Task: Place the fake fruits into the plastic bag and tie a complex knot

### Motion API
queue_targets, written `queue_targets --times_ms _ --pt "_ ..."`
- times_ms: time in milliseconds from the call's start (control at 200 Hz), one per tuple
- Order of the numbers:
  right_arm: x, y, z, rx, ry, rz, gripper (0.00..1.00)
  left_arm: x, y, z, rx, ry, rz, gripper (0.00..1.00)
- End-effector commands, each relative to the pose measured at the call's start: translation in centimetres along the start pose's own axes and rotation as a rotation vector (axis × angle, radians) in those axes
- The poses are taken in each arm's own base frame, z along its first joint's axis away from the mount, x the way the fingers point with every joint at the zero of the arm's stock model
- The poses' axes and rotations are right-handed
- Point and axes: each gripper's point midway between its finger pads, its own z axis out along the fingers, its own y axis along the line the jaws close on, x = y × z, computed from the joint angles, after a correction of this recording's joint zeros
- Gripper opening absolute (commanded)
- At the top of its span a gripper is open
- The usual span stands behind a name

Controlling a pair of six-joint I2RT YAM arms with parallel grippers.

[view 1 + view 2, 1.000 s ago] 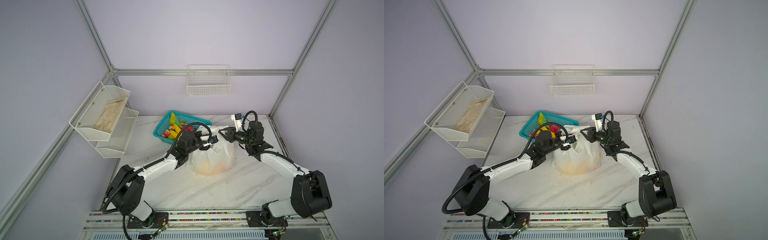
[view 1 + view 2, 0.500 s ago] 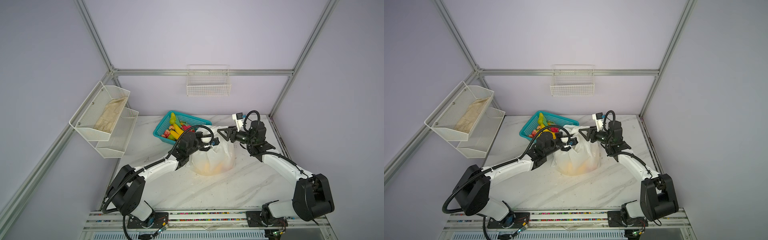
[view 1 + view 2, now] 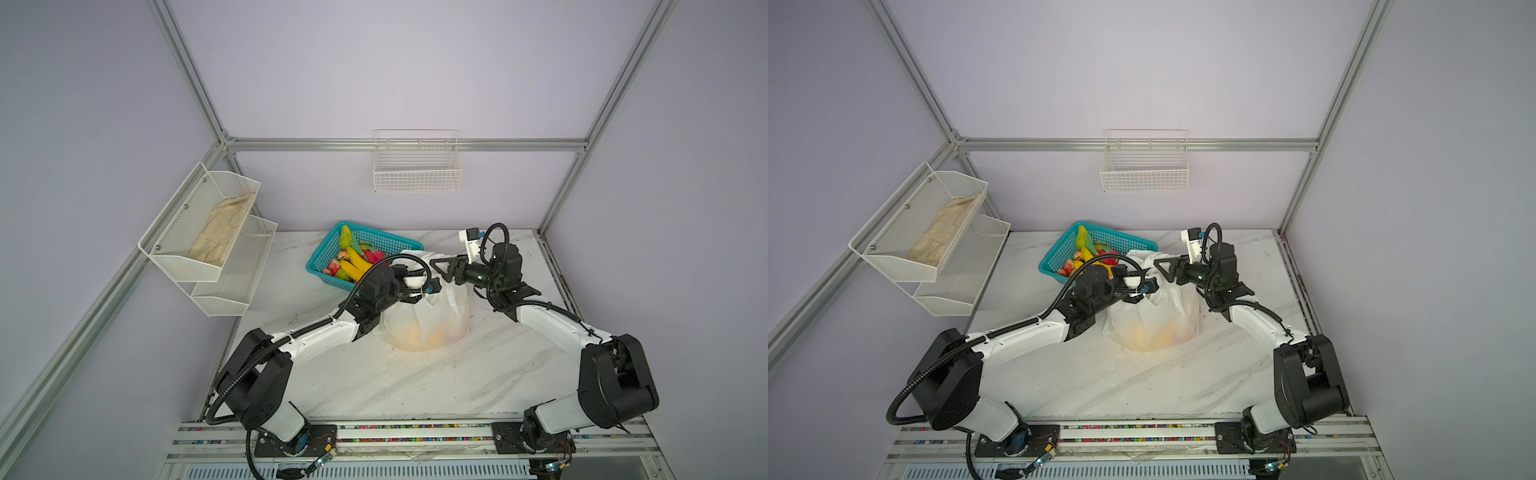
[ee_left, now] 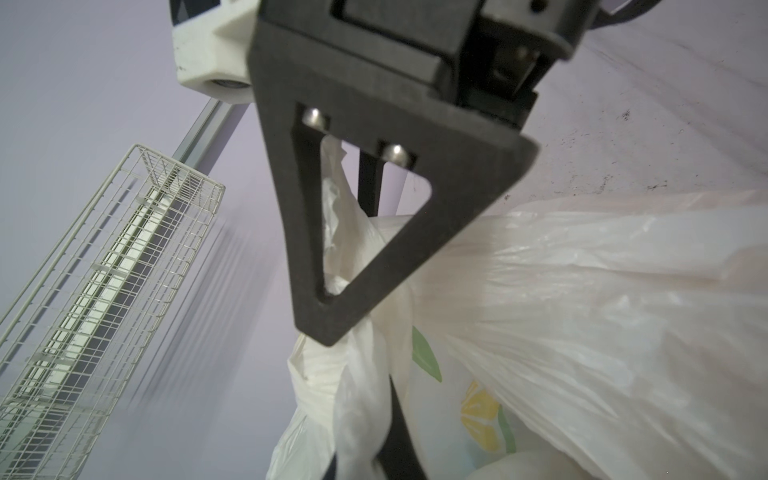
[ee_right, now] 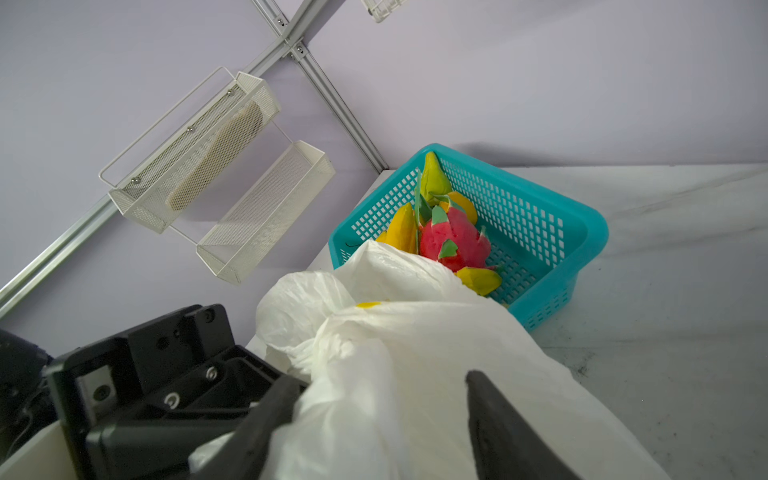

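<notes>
The plastic bag (image 3: pixel 424 322) sits upright at the middle of the surface (image 3: pixel 415 386), bulging, with orange and yellow shapes showing faintly through its lower wall. The left hand (image 3: pixel 430 286) reaches in from the left over the bag's gathered top, jaws together and clamped on a twisted strand (image 4: pixel 359 399) of the bag's handles. The right hand (image 5: pixel 374 415) comes from the right at the bag's far top, its 2 fingers (image 5: pixel 503 428) apart with bunched white plastic between them. Just beside the bag, far and left, the teal basket (image 3: pixel 401 243) holds fake fruits (image 3: pixel 345 239): bananas (image 3: pixel 355 266), a dragon fruit (image 5: pixel 455 241), round red fruits.
</notes>
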Motion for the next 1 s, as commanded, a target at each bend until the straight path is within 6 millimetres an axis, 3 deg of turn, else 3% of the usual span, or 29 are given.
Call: queue_targets --times_ms 0,150,275,465,660,700,845,995 --pt "-1.8 2.0 0.0 -0.065 -0.048 -0.058 0.45 1.0 -1.0 -0.1 0.001 0.031 0.032 0.0" --pt "-1.9 2.5 -0.1 -0.089 -0.056 -0.089 0.18 1.6 -1.5 -0.2 0.017 0.059 0.042 0.0" --pt "-2.4 3.1 -0.3 -0.107 -0.077 -0.12 0.0 1.4 -2.0 -0.6 0.053 0.049 0.023 0.11" --pt "-2.7 3.5 -0.6 -0.103 -0.068 -0.223 0.0 0.8 -2.9 -1.7 0.137 0.044 -0.023 0.27" --pt "-2.3 4.1 -0.9 -0.122 -0.051 -0.353 0.0 -1.2 -2.7 -3.8 0.24 -0.004 -0.123 0.42" --pt "-2.3 4.3 -1.0 -0.13 -0.049 -0.376 0.0 -2.6 -1.6 -5.0 0.246 -0.046 -0.137 0.46" --pt "-2.1 5.4 -1.6 -0.168 -0.048 -0.472 0.0 -3.9 0.0 -6.8 0.298 -0.093 -0.221 0.52" --pt "-1.9 5.9 -1.9 -0.186 -0.04 -0.529 0.0 -5.4 3.2 -8.2 0.301 -0.186 -0.34 0.57"
